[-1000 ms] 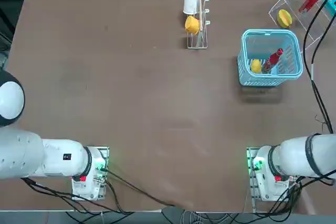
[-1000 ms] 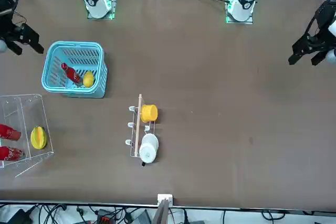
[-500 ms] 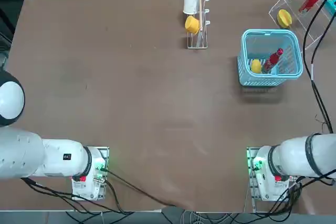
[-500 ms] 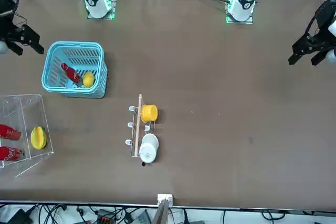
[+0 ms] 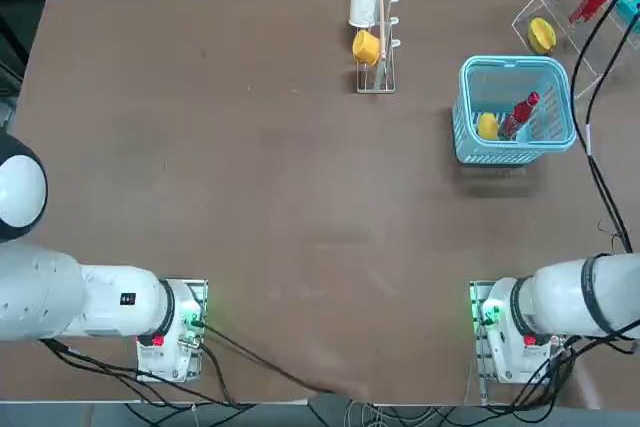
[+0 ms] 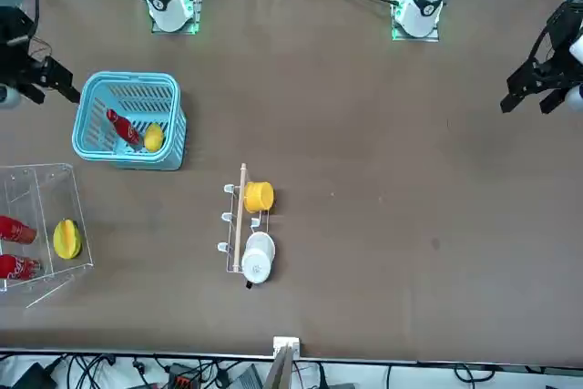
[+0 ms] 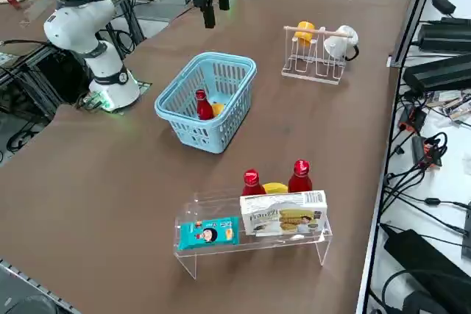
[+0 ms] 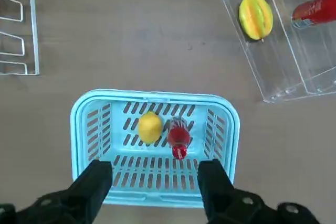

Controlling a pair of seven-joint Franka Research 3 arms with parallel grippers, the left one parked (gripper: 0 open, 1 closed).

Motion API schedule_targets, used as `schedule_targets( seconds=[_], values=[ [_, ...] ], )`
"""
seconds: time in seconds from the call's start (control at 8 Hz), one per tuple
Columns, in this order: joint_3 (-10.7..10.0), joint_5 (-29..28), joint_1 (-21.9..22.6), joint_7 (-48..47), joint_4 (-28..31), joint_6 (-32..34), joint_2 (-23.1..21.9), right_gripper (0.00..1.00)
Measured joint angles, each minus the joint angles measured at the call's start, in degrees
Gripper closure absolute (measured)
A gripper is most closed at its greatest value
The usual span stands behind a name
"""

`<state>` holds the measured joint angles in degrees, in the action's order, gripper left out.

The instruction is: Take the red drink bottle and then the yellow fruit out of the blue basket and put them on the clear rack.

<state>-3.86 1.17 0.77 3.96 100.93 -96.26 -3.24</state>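
Approach is happening: right gripper (image 8: 155, 182), fingers spread and empty, is hovering above the blue basket (image 8: 84, 129); next it must descend onto the red drink bottle (image 8: 178, 136) below it.

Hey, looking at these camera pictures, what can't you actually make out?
- Red drink bottle: label text too small in every view.
- Clear rack: cut off by the top view's edge.
- Right gripper: open above the blue basket; its height over the rim is unclear.
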Motion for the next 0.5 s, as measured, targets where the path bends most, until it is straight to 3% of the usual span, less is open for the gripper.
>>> schedule_targets(
  seconds=[0.5],
  values=[
    [-0.2, 0.3, -1.5, 0.3, 9.5, -9.2, 0.5, 0.0]
  ],
)
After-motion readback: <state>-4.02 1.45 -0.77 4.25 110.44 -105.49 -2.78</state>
